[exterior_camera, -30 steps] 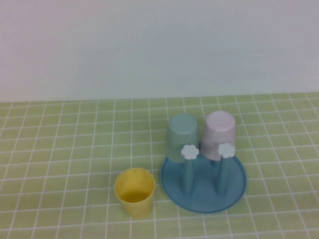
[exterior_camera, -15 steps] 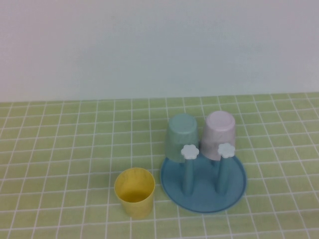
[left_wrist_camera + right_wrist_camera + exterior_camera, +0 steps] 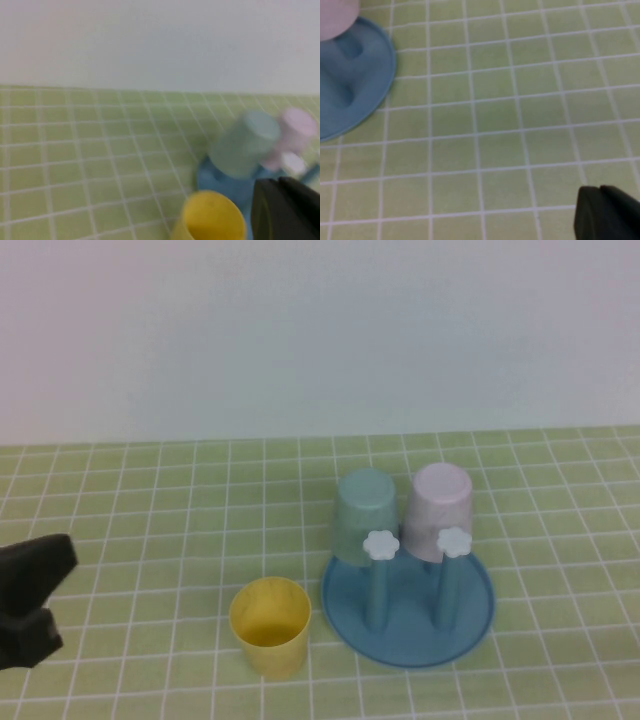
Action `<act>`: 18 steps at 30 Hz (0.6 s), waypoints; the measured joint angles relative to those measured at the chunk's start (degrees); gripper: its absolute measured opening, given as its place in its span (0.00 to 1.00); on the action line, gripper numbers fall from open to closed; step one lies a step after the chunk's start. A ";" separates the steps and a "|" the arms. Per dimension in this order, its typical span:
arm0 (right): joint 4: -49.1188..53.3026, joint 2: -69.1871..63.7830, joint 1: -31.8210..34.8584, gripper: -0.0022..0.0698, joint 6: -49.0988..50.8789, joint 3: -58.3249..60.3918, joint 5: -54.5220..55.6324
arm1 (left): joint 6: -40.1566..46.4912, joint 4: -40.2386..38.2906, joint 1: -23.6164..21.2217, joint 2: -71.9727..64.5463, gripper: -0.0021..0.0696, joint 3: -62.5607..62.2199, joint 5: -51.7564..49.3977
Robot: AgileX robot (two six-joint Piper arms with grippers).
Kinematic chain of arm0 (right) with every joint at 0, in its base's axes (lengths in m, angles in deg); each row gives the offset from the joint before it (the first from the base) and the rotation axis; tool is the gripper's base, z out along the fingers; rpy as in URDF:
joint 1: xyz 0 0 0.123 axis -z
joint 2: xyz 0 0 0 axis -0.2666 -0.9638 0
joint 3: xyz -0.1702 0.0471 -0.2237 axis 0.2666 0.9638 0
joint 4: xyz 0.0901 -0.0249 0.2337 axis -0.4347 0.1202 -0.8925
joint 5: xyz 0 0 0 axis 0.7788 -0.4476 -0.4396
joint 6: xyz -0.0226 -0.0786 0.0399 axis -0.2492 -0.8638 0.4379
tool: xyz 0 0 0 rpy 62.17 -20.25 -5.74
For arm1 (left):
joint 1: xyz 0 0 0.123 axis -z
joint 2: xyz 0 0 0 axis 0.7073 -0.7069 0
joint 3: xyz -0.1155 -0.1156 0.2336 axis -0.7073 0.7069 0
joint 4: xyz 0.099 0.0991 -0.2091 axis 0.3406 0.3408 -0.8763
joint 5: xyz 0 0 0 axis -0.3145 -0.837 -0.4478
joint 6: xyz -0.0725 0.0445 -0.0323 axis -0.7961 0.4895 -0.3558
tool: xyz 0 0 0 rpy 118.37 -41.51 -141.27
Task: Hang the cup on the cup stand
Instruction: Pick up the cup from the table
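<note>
Nearest the robot in the high view, the yellow cup (image 3: 270,626) stands upright and mouth-up on the green tiled tablecloth (image 3: 150,530), just left of the cup stand (image 3: 408,612) and barely apart from its round blue base. The left gripper (image 3: 28,605) shows at the far left edge of that view, a black shape at about the same depth as the cup and well apart from it, with bare tiles between; its jaws are pressed together and hold nothing. In the left wrist view the cup's rim (image 3: 209,220) sits just beside the dark gripper body (image 3: 285,210), with the stand's base behind it.

On the stand, two teal-blue posts topped by white flower knobs (image 3: 380,544) rise at the front, both bare. Behind them, an upturned pale teal-green cup (image 3: 364,514) and an upturned pale pink cup (image 3: 440,508) stand side by side.

The right gripper (image 3: 606,212) is outside the high view; its wrist view shows its closed black tip over the tiles, with the stand's base edge (image 3: 365,90) well apart from it.
</note>
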 joint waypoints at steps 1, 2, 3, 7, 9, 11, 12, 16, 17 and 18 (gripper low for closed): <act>-1.85 -1.48 0.00 0.03 -1.39 -0.09 0.54 | 1.65 -1.69 0.00 -1.60 0.03 -0.81 -2.15; -3.53 -2.60 0.00 0.03 -2.84 -0.14 0.84 | 2.89 -2.74 0.00 -3.71 0.03 -1.90 -5.06; -4.95 -3.39 0.00 0.03 -4.34 -0.14 1.48 | 3.69 -3.01 0.00 -5.80 0.03 -3.08 -7.89; -8.60 -3.99 0.00 0.03 -7.27 -0.26 2.25 | 4.25 -1.83 0.00 -13.86 0.03 -7.67 -14.67; -10.37 -3.99 0.00 0.03 -9.47 -0.26 1.37 | 4.25 -1.53 0.00 -18.13 0.03 -9.95 -14.82; -12.90 -4.08 0.00 0.03 -13.68 -0.26 -0.04 | 4.25 0.38 0.00 -21.96 0.04 -12.46 -15.10; -14.95 -4.08 0.00 0.03 -16.10 -0.26 -0.74 | 4.14 1.60 0.00 -24.04 0.06 -13.89 -15.46; -21.22 -4.21 0.00 0.03 -24.67 -0.35 -1.89 | 4.27 3.44 0.00 -31.39 0.29 -19.44 -19.22; -22.12 -4.21 0.00 0.03 -25.89 -0.35 -1.99 | 4.27 3.44 0.00 -32.98 0.38 -20.60 -20.05; -22.86 -4.21 0.00 0.03 -26.94 -0.35 -1.99 | 4.27 3.44 0.00 -34.50 0.46 -21.70 -20.81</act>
